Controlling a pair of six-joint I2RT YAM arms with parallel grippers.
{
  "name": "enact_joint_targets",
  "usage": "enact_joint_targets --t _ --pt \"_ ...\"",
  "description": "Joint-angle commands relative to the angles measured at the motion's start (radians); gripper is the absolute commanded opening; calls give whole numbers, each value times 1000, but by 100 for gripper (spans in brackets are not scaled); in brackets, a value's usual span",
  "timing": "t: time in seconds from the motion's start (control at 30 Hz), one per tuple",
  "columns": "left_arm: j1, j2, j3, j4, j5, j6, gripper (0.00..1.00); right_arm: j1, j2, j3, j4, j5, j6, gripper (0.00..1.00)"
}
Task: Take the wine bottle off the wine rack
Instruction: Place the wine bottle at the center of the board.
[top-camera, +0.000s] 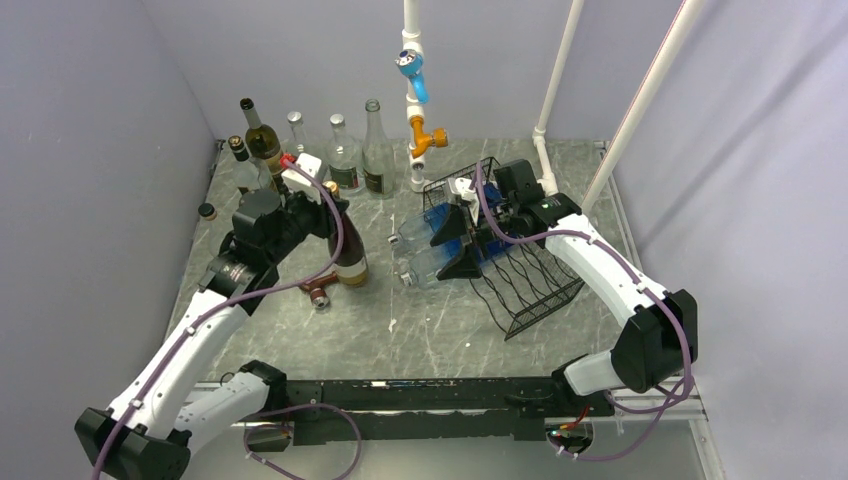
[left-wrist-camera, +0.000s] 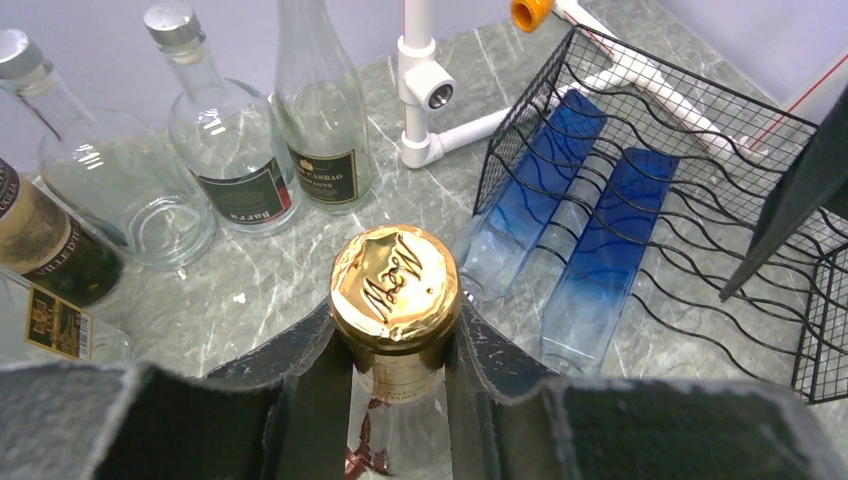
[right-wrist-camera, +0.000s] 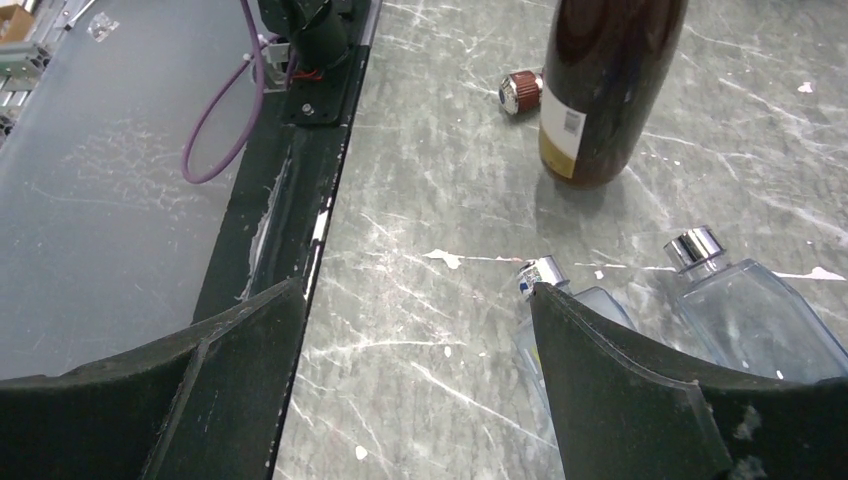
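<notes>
L gripper (left-wrist-camera: 397, 348) clamps upright wine bottle (left-wrist-camera: 397, 283) neck; R gripper (right-wrist-camera: 415, 300) spread wide.

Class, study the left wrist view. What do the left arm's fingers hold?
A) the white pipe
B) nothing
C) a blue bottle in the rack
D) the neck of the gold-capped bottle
D: the left fingers press against both sides of the gold-capped bottle, just below its foil top. The blue bottles lie apart from them in the wine rack.
</notes>
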Motion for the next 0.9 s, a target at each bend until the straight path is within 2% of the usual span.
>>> enact_joint_targets --t 0.0,0.53,0.87 --pt "54 -14 159 363 68 -26 0 -6 -6 -6 30 -41 -19 86" --pt "248 135 268 434 154 -92 0 -7 -1 -5 18 -43 -34 86" --pt "350 238 314 500 150 -110 0 -6 3 -5 11 -42 -40 86"
